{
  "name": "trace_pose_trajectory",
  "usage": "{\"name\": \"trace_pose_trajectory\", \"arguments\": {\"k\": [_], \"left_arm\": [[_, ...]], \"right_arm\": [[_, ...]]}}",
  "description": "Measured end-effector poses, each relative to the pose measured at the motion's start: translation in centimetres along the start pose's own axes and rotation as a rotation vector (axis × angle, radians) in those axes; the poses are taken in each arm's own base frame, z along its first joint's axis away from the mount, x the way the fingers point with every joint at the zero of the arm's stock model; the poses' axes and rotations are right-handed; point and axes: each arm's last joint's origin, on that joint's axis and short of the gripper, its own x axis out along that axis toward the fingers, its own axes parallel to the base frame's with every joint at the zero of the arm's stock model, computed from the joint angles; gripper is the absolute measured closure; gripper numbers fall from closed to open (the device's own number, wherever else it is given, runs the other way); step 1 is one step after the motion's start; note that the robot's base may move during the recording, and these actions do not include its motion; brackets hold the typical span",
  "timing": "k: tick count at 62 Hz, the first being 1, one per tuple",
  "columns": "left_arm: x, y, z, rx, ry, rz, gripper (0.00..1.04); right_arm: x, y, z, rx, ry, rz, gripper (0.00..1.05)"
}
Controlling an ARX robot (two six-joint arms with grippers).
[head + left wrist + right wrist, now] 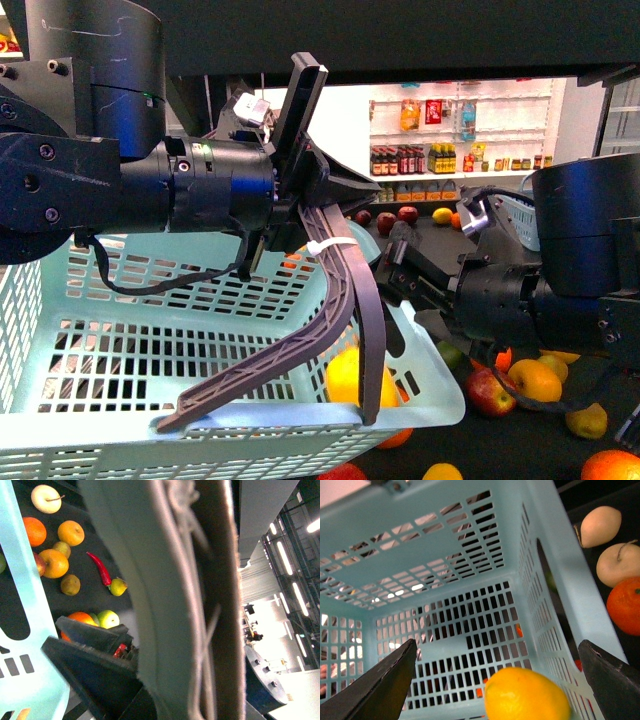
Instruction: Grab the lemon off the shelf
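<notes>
The black shelf [505, 452] carries loose fruit, with a pale blue basket [120, 330] filling the near side. The left gripper [268, 422] hangs over the basket, its long fingers closed on its handle. The right gripper [496, 642] is spread apart, holding nothing. The lemon [350, 378] lies inside the basket by its right wall — at about 7 o'clock from the right gripper in the front view. Its long axis runs across the gap between those fingers, and the right arm seems the better aligned.
</notes>
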Motion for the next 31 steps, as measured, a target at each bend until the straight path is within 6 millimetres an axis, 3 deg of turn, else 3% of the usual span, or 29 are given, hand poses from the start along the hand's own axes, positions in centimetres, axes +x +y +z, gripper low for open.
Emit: {"name": "trace_pose_trajectory", "arguments": {"k": [12, 18, 23, 27, 31], "left_arm": [[0.0, 0.1, 0.0, 0.000, 0.000, 0.001, 0.99], [0.0, 0.0, 0.0, -0.002, 0.001, 0.000, 0.99], [0.0, 0.1, 0.0, -0.001, 0.000, 0.001, 0.99], [0.0, 0.1, 0.0, -0.001, 0.000, 0.001, 0.99], [0.0, 0.0, 0.0, -0.001, 0.001, 0.000, 0.99]], "right_arm": [[-1.2, -3.7, 3.4, 0.034, -0.165, -0.155, 0.07], [-1.1, -7.4, 4.4, 0.010, -0.230, -0.337, 0.07], [-0.4, -10.2, 3.4, -0.053, -0.183, -0.492, 0.07], [0.8, -13.6, 0.4, -0.137, -0.023, -0.668, 0.07], [1.3, -15.6, -1.8, -0.186, 0.111, -0.764, 0.07]]}}
